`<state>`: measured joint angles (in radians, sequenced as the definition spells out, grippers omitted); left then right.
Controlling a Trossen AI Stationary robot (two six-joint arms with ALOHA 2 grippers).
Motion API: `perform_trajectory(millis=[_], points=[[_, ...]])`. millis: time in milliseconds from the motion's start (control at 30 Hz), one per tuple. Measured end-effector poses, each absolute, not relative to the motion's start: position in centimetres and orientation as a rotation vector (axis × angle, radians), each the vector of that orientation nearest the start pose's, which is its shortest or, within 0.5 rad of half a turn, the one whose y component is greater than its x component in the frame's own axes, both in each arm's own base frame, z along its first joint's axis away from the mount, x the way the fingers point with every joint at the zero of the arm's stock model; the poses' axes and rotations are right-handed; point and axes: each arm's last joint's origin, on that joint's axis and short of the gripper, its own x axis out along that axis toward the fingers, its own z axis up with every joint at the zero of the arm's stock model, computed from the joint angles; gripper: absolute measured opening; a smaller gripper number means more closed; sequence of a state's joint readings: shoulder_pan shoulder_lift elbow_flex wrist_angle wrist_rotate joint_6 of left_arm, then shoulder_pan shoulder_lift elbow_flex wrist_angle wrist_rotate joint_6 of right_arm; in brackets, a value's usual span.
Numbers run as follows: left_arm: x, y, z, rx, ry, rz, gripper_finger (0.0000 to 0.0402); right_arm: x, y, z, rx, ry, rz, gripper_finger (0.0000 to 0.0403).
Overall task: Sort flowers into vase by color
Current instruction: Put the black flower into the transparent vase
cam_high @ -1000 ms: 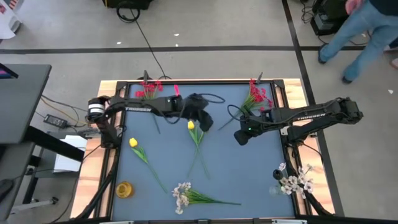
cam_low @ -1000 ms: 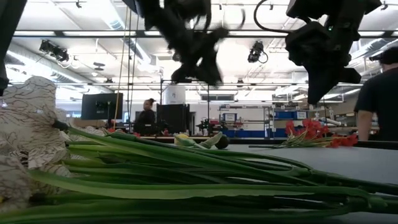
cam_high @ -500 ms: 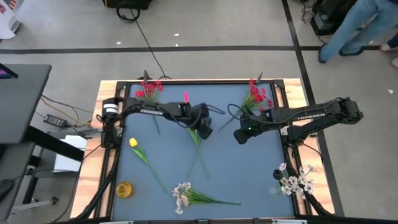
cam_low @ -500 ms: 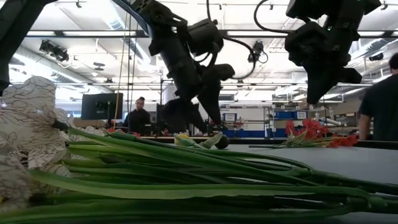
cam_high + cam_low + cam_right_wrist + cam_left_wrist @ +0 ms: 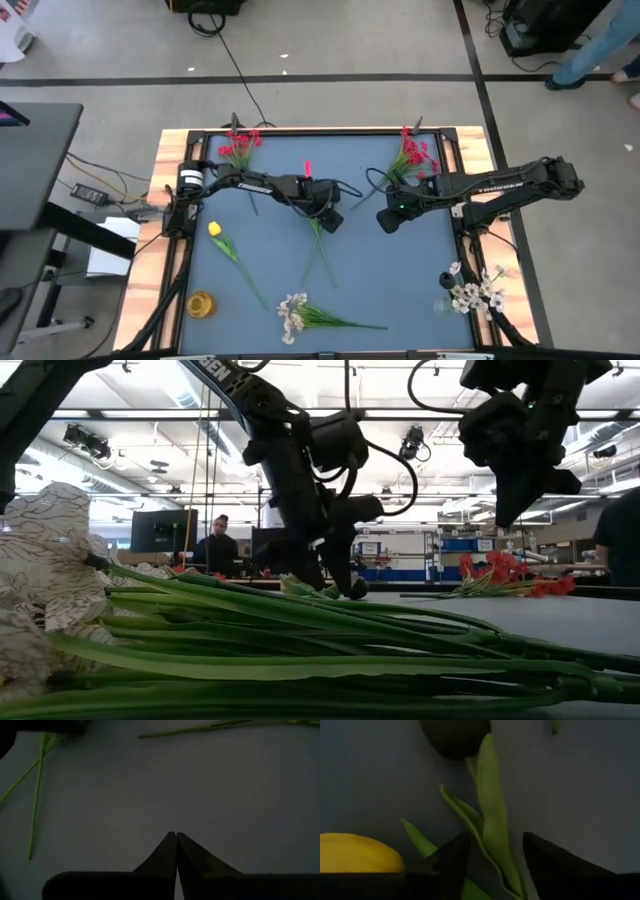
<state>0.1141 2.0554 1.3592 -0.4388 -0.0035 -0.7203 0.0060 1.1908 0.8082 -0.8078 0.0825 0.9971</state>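
Observation:
My left gripper [image 5: 328, 214] [image 5: 335, 582] is open and low over the dark tulip [image 5: 320, 245] at the table's centre. In the left wrist view its fingers [image 5: 492, 865] stand on either side of the dark tulip's green leaf [image 5: 492, 820], with a yellow tulip's bud [image 5: 355, 854] beside one finger. A second yellow tulip [image 5: 214, 230] lies flat near the left edge. White sprays [image 5: 293, 315] [image 5: 40, 590] lie by the near edge. Red blooms [image 5: 240, 145] [image 5: 412, 155] lie at the far edge. My right gripper [image 5: 386, 221] [image 5: 176, 837] hangs shut above bare table.
A small yellow vase [image 5: 200, 303] stands at the near left corner. A clear vase with white sprays [image 5: 468, 293] stands at the near right corner. The table's black frame runs all around. A person's legs [image 5: 600, 45] show on the floor beyond the far right corner.
My left gripper has moved toward the table's near edge and come down to the centre tulip, now covering its bud from above. The right arm has kept still. The person beyond the far right corner has walked farther right.

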Motion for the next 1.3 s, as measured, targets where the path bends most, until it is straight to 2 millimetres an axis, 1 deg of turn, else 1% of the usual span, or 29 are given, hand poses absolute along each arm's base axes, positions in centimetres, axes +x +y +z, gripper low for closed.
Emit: perform_trajectory(millis=[67,200,233,267,400,467,500,600,667,833,900,967,1133,1200,1300], points=[[40.7,4.6,13.9,-0.698,1.051,0.512,0.0142,20.8,-0.1,22.3,0.821,1.052,-0.639,0.0014],[40.6,4.7,13.9,-0.692,1.050,0.513,0.0045,20.8,0.0,22.3,0.825,1.056,-0.620,0.0009],[40.7,4.8,13.9,-0.695,1.046,0.513,0.0025,20.8,0.0,22.3,0.825,1.056,-0.620,0.0009],[40.7,4.9,13.9,-0.700,1.045,0.510,0.0016,20.8,0.0,22.3,0.826,1.055,-0.620,0.0009],[40.6,4.9,14.6,-0.724,1.029,0.488,0.0019,21.0,0.1,22.4,0.841,1.032,-0.618,0.0015],[40.4,4.7,15.7,-0.736,1.007,0.466,0.0020,21.2,0.4,22.6,0.861,1.006,-0.606,0.0021],[40.4,4.6,16.6,-0.742,0.977,0.455,0.0019,21.4,0.7,22.7,0.867,0.988,-0.585,0.0025],[40.3,4.4,20.3,-0.744,0.831,0.396,0.0018,21.7,1.6,23.5,0.867,0.906,-0.509,0.0037],[40.3,4.5,22.2,-0.734,0.737,0.365,0.0018,21.9,2.0,24.2,0.861,0.836,-0.476,0.0046],[40.0,4.8,27.2,-0.690,0.471,0.269,0.0017,22.2,2.1,25.9,0.848,0.661,-0.408,0.0079],[39.9,4.8,28.3,-0.680,0.410,0.245,0.0017,22.4,2.0,26.8,0.824,0.572,-0.377,0.0098],[40.0,4.8,28.8,-0.676,0.360,0.227,0.0017,22.4,1.9,27.6,0.792,0.495,-0.354,0.0120],[40.3,4.6,31.1,-0.651,0.187,0.110,0.0016,22.1,1.9,29.7,0.745,0.340,-0.273,0.0167],[40.4,4.5,31.7,-0.646,0.127,0.075,0.0016,21.9,1.8,30.1,0.731,0.307,-0.275,0.0176],[40.5,4.5,32.4,-0.635,0.055,0.042,0.0016,21.8,1.8,30.8,0.711,0.249,-0.254,0.0177]])
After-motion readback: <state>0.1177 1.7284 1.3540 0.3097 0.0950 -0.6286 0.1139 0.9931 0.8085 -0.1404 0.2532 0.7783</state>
